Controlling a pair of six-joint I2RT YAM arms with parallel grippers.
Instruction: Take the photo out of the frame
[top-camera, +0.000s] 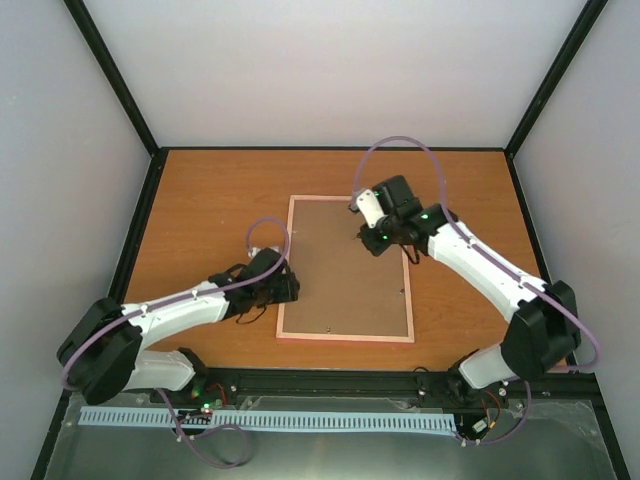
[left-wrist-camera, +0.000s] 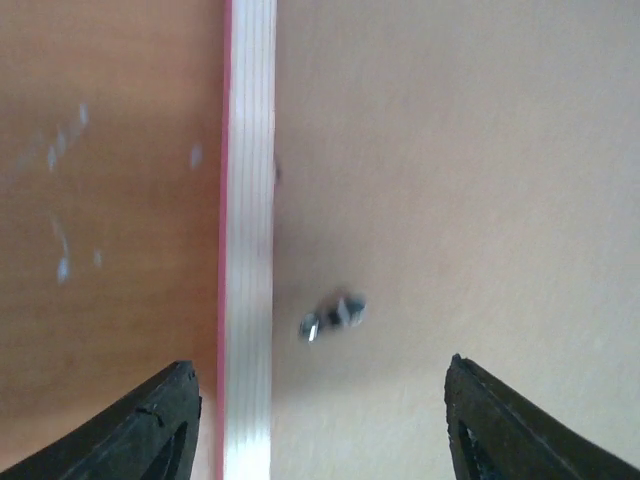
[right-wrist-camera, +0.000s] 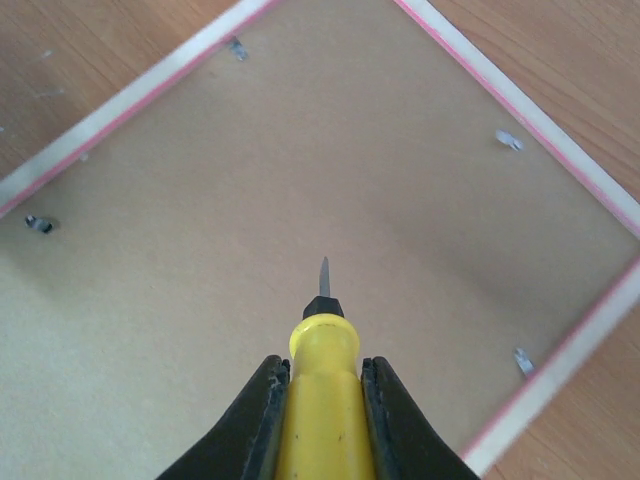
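The pink frame (top-camera: 345, 337) lies face down mid-table, its brown backing board (top-camera: 340, 270) facing up. The photo is hidden beneath the board. My left gripper (top-camera: 285, 288) sits at the frame's left edge. In the left wrist view its jaws stand open (left-wrist-camera: 320, 362) astride the pale frame edge (left-wrist-camera: 248, 200), with a small metal clip (left-wrist-camera: 335, 315) on the board between them. My right gripper (top-camera: 378, 238) hovers over the board's upper right, shut (right-wrist-camera: 323, 362) on a yellow-handled screwdriver (right-wrist-camera: 322, 400) whose tip points down at the board (right-wrist-camera: 300, 160).
Several metal clips (right-wrist-camera: 508, 140) sit along the inner edge of the frame (right-wrist-camera: 560, 365). The wooden table (top-camera: 200, 200) is enclosed by white walls with black posts (top-camera: 115, 75) at the corners.
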